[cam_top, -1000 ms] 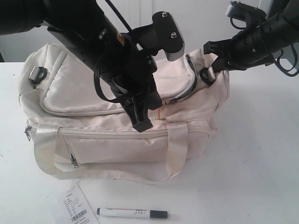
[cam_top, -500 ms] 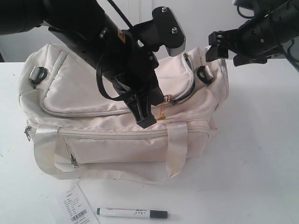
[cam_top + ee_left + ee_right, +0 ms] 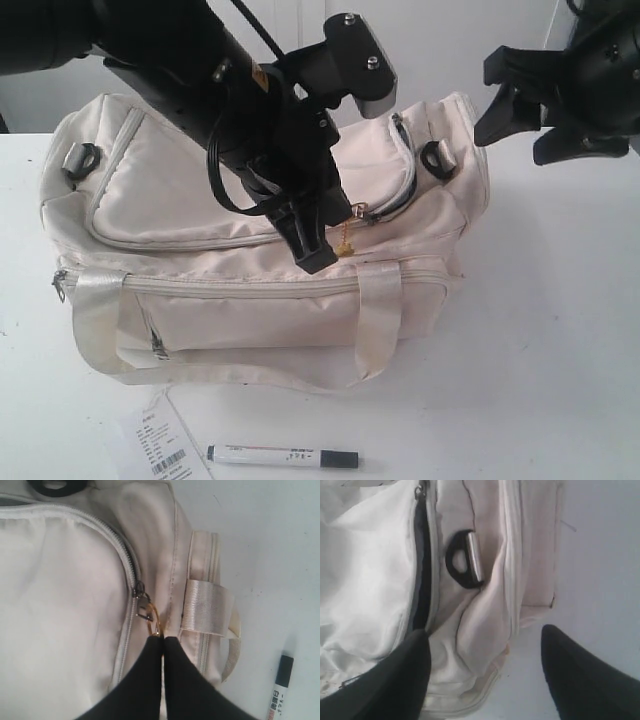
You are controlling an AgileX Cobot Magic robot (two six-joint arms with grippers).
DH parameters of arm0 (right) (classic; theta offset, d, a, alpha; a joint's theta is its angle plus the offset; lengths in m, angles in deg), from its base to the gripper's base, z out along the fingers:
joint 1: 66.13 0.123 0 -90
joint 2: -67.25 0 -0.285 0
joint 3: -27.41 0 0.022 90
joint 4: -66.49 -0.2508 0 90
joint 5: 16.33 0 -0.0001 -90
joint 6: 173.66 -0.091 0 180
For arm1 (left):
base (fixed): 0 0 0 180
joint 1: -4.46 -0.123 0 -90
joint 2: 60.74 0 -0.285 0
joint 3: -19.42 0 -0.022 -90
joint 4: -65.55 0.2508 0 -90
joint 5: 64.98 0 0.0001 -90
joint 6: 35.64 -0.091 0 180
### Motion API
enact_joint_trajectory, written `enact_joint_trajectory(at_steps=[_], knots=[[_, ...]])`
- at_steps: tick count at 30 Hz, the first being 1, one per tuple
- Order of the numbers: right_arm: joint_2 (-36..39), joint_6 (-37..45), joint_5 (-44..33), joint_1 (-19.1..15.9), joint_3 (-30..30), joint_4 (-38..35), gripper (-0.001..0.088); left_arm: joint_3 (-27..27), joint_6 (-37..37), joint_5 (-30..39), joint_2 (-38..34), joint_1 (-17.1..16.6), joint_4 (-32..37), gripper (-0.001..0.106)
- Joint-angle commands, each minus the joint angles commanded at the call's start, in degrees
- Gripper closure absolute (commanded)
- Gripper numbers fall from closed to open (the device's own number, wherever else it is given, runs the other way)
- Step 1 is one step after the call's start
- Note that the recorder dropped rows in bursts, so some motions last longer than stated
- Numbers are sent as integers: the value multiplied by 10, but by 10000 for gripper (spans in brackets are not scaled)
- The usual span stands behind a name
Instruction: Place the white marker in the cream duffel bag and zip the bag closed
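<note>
Cream duffel bag (image 3: 150, 200) is what my left gripper (image 3: 161, 640) has hold of. Its two fingers are clenched tight on the gold zipper pull (image 3: 145, 611), whose ring runs in between my tips. I judge I grip there because the mouth must be drawn wider before anything goes in. The pull gives a thin, sure purchase where loose fabric would only bunch.

My right gripper (image 3: 515, 140) is released, spread wide with nothing in it. It hangs off the bag's end near the black buckle (image 3: 465, 560), and in the exterior view it looks clear of the cloth. From there it could steady that end, I think. Just beside the buckle the top zipper (image 3: 421, 590) gapes as a dark slit, so that end at least is open.

Further out, the white marker (image 3: 283, 457) lies flat on the table (image 3: 560, 350) in front of the bag. It is beside a paper label (image 3: 160, 445) and well apart from both my grippers. It has not been picked up.

My own left arm covers the middle of the bag's top, so I cannot tell how far the opening runs beneath it. The inside shows only black. My left wrist view cuts the marker off at the edge, and its print is too small to read.
</note>
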Motion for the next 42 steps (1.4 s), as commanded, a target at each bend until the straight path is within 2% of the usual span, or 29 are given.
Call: enact_joint_trajectory(at_steps=[2, 4, 6, 11, 17, 31, 34, 35, 37, 40, 42], knots=[[-12, 44, 7, 4, 25, -51, 206, 0, 5, 1, 0, 0, 0, 1053], [-15, 51, 7, 12, 42, -59, 163, 0, 9, 1, 0, 0, 0, 1053], [-15, 47, 10, 19, 63, -62, 161, 0, 9, 1, 0, 0, 0, 1053], [-15, 25, 76, 43, 111, -83, 161, 0, 9, 2, 0, 0, 0, 1053], [-15, 20, 140, 56, 124, -107, 161, 0, 13, 2, 0, 0, 0, 1053], [48, 23, 166, 62, 124, -106, 199, 0, 13, 2, 0, 0, 0, 1053], [58, 28, 167, 62, 124, -112, 286, 0, 13, 2, 0, 0, 0, 1053], [62, 34, 167, 62, 124, -117, 346, 0, 13, 2, 0, 0, 0, 1053], [65, 43, 167, 62, 124, -128, 520, 0, 15, 2, 0, 0, 0, 1053], [65, 43, 167, 62, 124, -129, 843, 0, 15, 2, 0, 0, 0, 1053], [65, 52, 170, 62, 124, -129, 868, 0, 15, 3, 0, 0, 0, 1053]])
